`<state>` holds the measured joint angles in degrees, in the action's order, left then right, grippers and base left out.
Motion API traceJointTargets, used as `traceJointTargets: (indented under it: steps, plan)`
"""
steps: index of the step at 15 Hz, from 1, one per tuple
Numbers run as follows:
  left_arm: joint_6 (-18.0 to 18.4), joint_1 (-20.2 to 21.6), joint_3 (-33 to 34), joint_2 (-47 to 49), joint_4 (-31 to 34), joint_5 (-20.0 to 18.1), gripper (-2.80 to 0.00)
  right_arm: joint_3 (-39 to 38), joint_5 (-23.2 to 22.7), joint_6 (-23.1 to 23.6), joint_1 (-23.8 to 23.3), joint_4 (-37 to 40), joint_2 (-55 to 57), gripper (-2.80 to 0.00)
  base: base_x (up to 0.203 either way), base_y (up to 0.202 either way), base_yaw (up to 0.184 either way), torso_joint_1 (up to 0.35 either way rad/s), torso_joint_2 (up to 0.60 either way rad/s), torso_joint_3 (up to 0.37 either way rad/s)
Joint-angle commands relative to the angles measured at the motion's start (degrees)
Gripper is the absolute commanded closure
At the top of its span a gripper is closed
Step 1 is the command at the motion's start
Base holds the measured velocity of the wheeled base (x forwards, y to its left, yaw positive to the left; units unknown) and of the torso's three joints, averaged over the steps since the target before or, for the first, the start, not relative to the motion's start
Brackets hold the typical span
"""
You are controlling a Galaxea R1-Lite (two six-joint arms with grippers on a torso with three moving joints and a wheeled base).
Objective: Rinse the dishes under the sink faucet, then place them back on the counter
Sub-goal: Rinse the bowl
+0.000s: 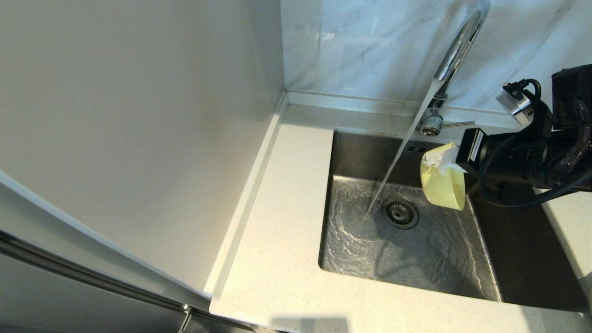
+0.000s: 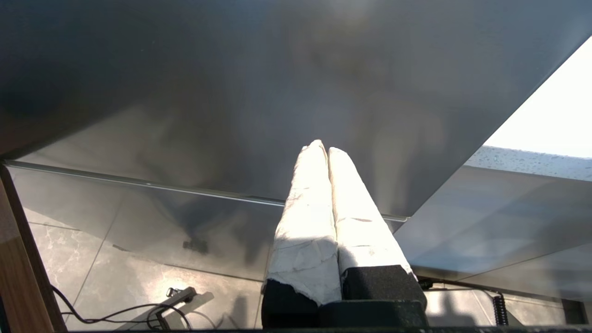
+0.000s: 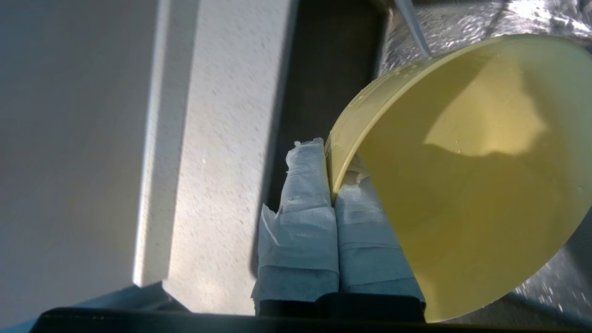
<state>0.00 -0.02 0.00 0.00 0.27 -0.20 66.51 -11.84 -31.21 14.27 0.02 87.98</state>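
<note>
- Bowl [image 1: 443,182]: the little yellow one is pinched by its rim between the right gripper's [image 3: 330,182] taped fingers, one finger inside the wall and one outside, jaws squeezed tight on it.
- It hangs tipped on its side over the sink [image 1: 481,277], out beyond the fingertips, with droplets on the rim.
- The faucet [image 1: 455,51] is running. The stream [image 1: 397,155] falls just past the bowl on the far side from the gripper, near but not hitting it, as far as I can tell.
- So I'd say we're mid-rinse on the bowl step, either heading in or out of the water.
- Next move needs a steady wrist: a wet rim held only by a pinch could slip.
- Left gripper [image 2: 323,150] is parked above counter height, jaws closed on nothing.
- No plate or chopsticks in sight.
</note>
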Motion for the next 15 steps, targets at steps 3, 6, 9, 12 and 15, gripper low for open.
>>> traceJointTargets:
  steps: [3, 6, 9, 12, 15]
  plan:
    - [0.00, 0.02, 0.00, 0.00, 0.00, -0.03, 0.00, 0.56, -1.87, -0.69, 0.32, -3.39, 0.54, 0.00, 0.000, 0.000, 0.000, 0.000, 0.00, 0.000]
    - [0.00, 0.02, 0.00, 0.00, 0.00, -0.05, 0.00, 2.68, -2.04, -1.80, 0.92, -6.82, 2.32, 0.00, 0.000, 0.000, 0.000, 0.000, 0.00, 0.000]
    - [0.00, 0.02, 0.00, 0.00, 0.00, 0.02, 0.00, 5.34, -1.87, -2.01, 1.02, -6.96, 4.27, 0.00, 0.000, 0.000, 0.000, 0.000, 0.00, 0.000]
    - [0.00, 0.02, 0.00, 0.00, 0.00, 0.02, 0.00, 5.91, -1.84, -1.92, 1.11, -6.96, 4.40, 0.00, 0.000, 0.000, 0.000, 0.000, 0.00, 0.000]
    - [0.00, 0.02, 0.00, 0.00, 0.00, 0.02, 0.00, 6.35, -1.56, -1.92, 2.00, -6.96, 5.62, 0.00, 0.000, 0.000, 0.000, 0.000, 0.00, 0.000]
